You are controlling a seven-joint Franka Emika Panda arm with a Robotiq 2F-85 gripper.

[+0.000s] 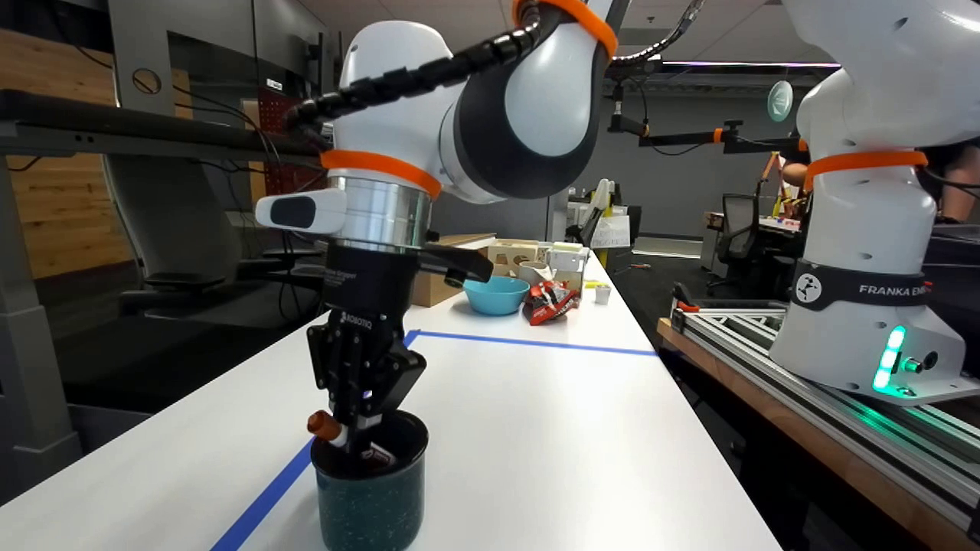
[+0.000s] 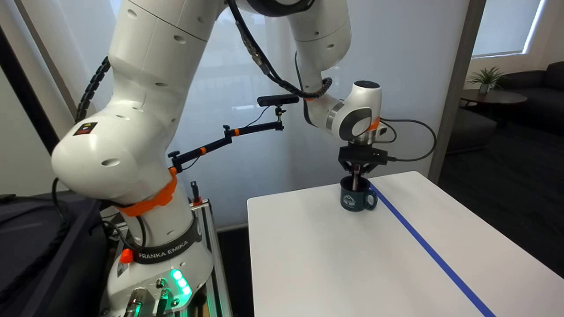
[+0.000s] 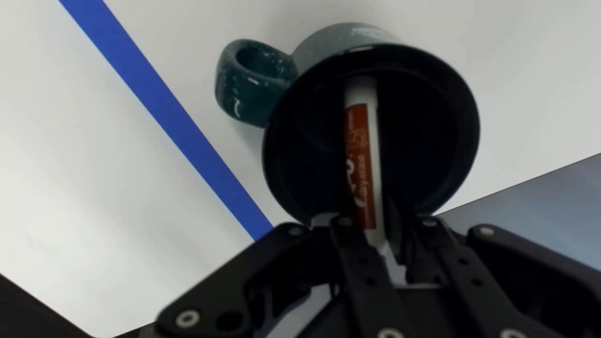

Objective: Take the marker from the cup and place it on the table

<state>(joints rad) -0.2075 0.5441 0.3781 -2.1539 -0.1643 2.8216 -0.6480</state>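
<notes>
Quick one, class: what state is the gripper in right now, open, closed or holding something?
Gripper: closed, holding the marker, part of which is inside the cup.

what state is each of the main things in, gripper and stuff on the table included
Speckled teal mug, upright on the white table
Dry-erase marker, capped, tilted, partly inside the mug
Robotiq gripper, closed on the marker
Light blue bowl, upright; contents not visible
Red bag, crumpled
Blue tape, stuck flat to the table
Base status lights, lit green
</notes>
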